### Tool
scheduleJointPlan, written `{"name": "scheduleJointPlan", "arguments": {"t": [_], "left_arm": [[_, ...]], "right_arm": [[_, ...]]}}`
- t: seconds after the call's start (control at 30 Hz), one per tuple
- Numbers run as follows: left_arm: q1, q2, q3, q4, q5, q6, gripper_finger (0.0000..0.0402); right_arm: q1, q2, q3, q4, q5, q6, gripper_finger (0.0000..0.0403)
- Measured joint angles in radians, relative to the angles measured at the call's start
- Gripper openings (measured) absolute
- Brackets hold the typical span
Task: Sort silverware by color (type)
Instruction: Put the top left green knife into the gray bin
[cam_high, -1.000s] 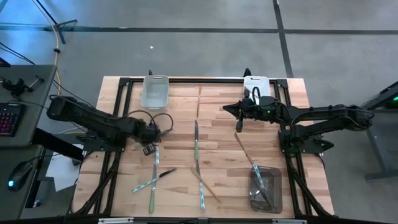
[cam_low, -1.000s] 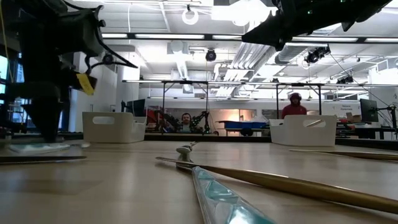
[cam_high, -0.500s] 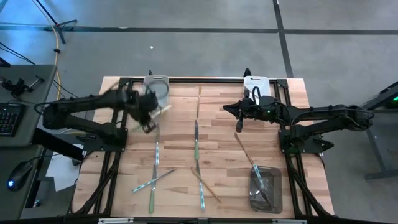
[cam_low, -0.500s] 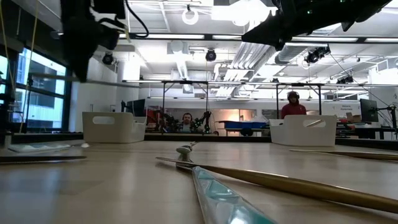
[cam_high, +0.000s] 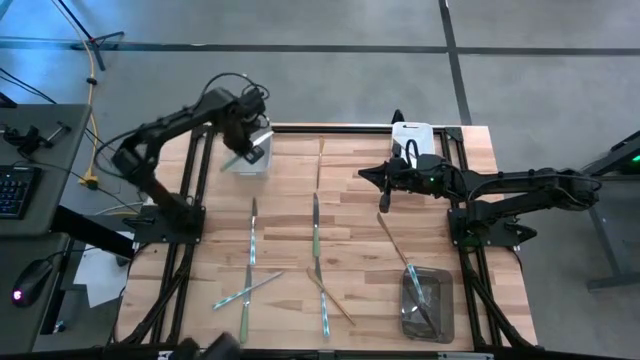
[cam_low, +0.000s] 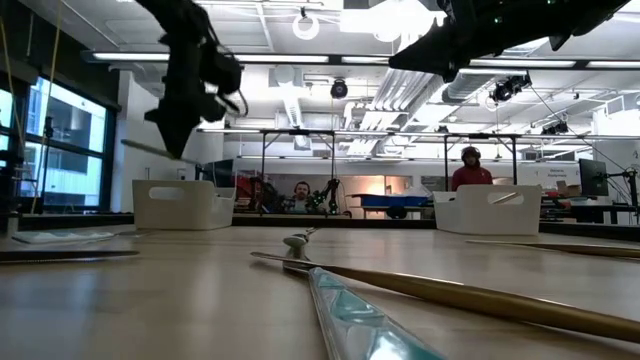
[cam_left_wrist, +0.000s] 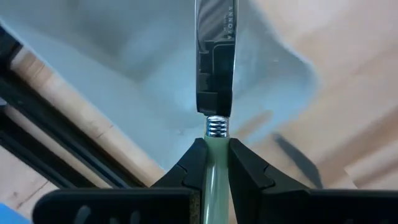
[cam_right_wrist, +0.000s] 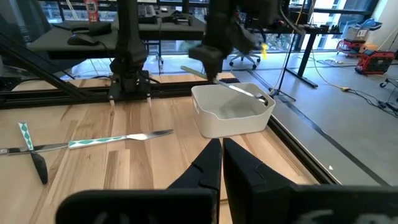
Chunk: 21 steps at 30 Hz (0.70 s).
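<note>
My left gripper (cam_high: 246, 138) hangs over the far-left bin (cam_high: 262, 160), shut on a knife (cam_left_wrist: 215, 62) that has a pale green handle and a silver blade. The low view shows this gripper (cam_low: 185, 125) high above the table, with the blade (cam_low: 148, 150) sticking out sideways. My right gripper (cam_high: 383, 203) is shut and empty, hovering over the table near the far-right bin (cam_high: 412, 138). Several more pieces of silverware lie flat on the wood, among them a knife (cam_high: 252, 238), a green-handled piece (cam_high: 316, 228) and a gold one (cam_high: 392, 238). My left gripper pinches the knife's pale green handle (cam_left_wrist: 216, 163) between its two fingers (cam_left_wrist: 193, 167), just behind the ribbed metal collar. The fingers point down and the knife lies across them, nearly level, with the blade out to one side. The knife is lifted clear, above the inside of the bin.
A clear bin (cam_high: 427, 305) at the near right holds silverware. Crossed pieces lie at the near left (cam_high: 246, 290) and near centre (cam_high: 328, 295). Black frame rails run along the table's edges. People sit in the room beyond the table.
My left gripper has risen from the table's left-centre and swung toward the far edge, ending over the far-left bin. It has carried the green-handled knife along, lifted clear of the table.
</note>
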Motion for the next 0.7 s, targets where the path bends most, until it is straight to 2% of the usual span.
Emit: {"name": "scheduleJointPlan", "arguments": {"t": [0.17,0.43,0.7], "left_arm": [[0.055,0.079,0.006,-0.002,-0.001,-0.008,0.0029],[0.058,0.109,0.006,0.072,0.0,-0.019,0.0029],[0.059,0.125,0.006,0.071,0.0,-0.008,0.0029]], "right_arm": [[0.0,0.0,0.0,-0.002,0.0,0.0,0.0],[0.0,0.001,0.0,-0.005,0.0,-0.001,0.0],[0.0,0.001,0.0,-0.005,0.0,-0.003,0.0]]}}
